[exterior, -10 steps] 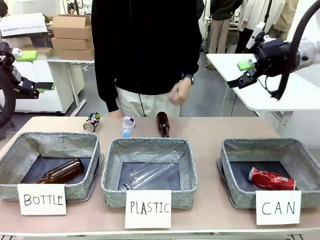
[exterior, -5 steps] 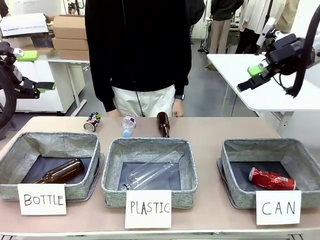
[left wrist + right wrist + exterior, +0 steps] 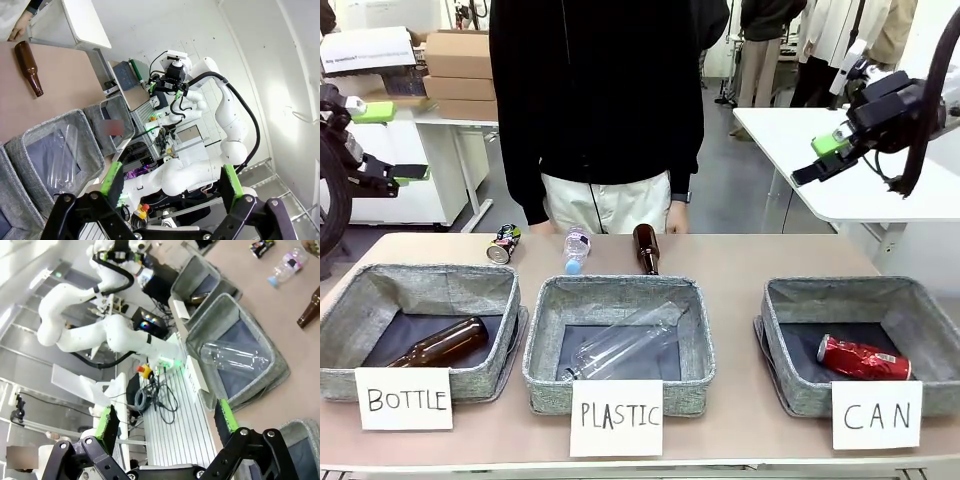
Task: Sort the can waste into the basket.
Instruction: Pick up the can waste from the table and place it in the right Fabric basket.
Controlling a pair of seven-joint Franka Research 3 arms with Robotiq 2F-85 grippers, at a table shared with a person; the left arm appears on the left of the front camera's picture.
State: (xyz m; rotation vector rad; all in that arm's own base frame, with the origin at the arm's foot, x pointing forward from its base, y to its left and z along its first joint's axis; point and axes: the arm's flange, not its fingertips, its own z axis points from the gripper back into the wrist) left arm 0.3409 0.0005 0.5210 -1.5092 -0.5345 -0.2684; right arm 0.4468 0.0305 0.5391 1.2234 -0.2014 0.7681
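Since a moment ago our right gripper (image 3: 820, 158) has swung a little to the right, and the person's hand (image 3: 677, 213) has dropped down to hang by the far edge of the table (image 3: 740, 260). We see the right gripper high above the basket (image 3: 850, 288), the one with the CAN label (image 3: 876, 414). Its jaws are wide apart with nothing between them. The red can (image 3: 863, 358) lies on its side inside the basket, well below that gripper. The dark can (image 3: 503, 244) lies on the table far to the left of the basket, past the PLASTIC bin (image 3: 617, 290), near the table's far edge. Our left gripper (image 3: 390, 141) hangs even farther left of the basket, up off the table, jaws wide and holding nothing.
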